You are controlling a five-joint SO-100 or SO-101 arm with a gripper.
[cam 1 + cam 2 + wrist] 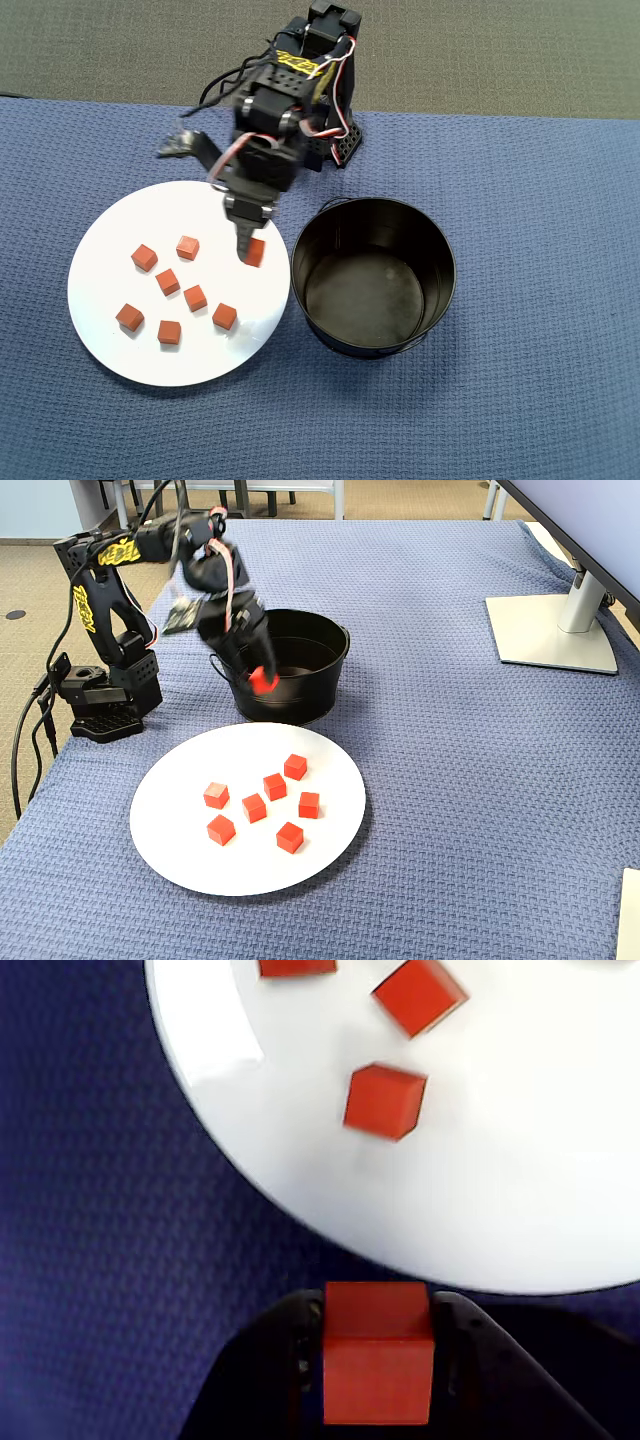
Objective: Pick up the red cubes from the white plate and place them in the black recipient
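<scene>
Black arm bent downward, hand [377, 1365] clamped on one red cube [377, 1352], above white plate's [520, 1190] edge.

You have a bench covered by a blue woven cloth [480, 810] under everything. In the fixed view, a monitor stand [555, 630] with a flat silver base sits at the far right, and a tan floor [30, 580] shows at the left edge.

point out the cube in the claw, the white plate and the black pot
held red cube [377, 1360], wrist view, its front face between the claw fingers
white plate [110, 250], overhead view, bare upper-left surface
black pot [300, 702], fixed view, its outer front wall
</scene>
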